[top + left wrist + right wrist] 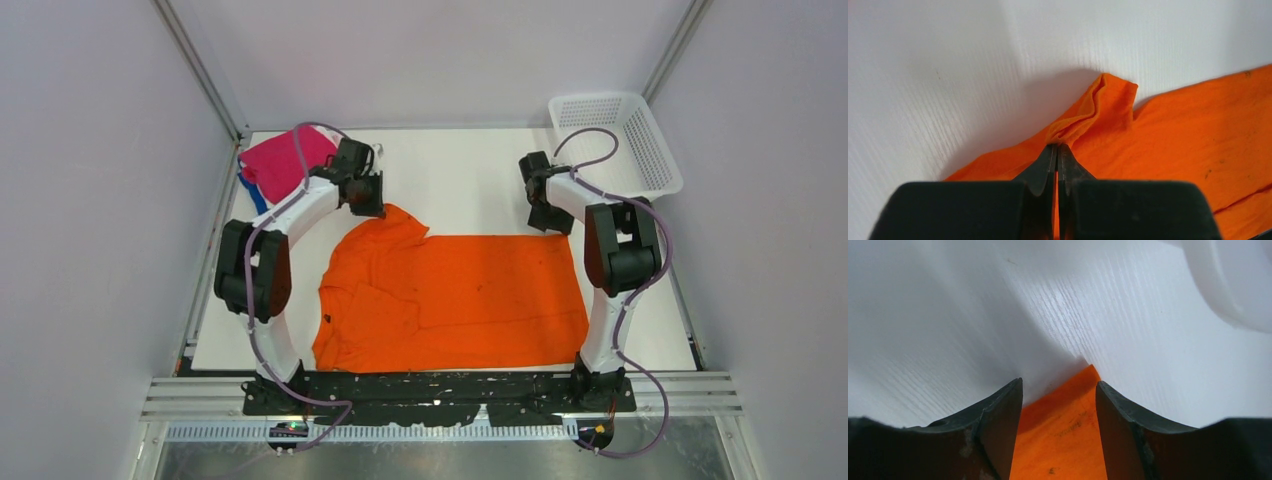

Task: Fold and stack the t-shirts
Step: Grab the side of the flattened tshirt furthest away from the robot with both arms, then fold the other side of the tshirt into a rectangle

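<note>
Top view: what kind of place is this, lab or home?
Probably a lab test cell: left arm and right arm mounted at the table edge, plain walls with metal frame posts, plus an orange shirt, shirt pile and basket.

Bare table (460,185) lies open between magenta t-shirt pile (285,160) and basket (657,152).

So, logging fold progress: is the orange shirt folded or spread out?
Mostly spread: the orange t-shirt lies flat, its left part rumpled, one corner pinched in the left gripper.
</note>
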Tool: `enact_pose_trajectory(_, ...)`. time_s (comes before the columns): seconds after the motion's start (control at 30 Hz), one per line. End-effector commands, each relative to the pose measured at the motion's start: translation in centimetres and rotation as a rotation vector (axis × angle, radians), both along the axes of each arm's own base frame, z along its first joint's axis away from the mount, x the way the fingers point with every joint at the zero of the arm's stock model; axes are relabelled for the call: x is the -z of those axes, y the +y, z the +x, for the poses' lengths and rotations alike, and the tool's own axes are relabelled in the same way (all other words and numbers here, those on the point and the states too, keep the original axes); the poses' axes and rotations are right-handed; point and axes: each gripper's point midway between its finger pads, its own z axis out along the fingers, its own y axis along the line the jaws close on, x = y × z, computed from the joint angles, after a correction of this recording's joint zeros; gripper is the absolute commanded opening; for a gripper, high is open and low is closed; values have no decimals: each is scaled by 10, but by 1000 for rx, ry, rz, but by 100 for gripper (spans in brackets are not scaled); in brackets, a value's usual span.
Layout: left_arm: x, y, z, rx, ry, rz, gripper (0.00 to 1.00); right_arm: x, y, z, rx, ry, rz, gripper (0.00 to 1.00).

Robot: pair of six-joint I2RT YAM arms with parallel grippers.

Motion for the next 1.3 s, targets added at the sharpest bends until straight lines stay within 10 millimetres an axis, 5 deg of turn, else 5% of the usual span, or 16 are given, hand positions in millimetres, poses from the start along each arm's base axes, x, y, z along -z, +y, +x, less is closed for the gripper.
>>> enact_pose_trajectory(0.0,-33,-6,-1,62,-136,4,0,-6,-8,-23,42,19,-35,58)
enact_pose_trajectory(0.43,-47,-7,-38,114,-268,15,0,-21,-4,-14,27,-79,-15,6)
enact_pose_trajectory(0.67,-58,-4,-58,64,-357,-7,0,-42,6,-25,-26,-143,6,5)
enact_pose_trajectory(1.27,-62,20,-158,-64,-453,-133,0,-49,7,-97,-63,-151,17,5)
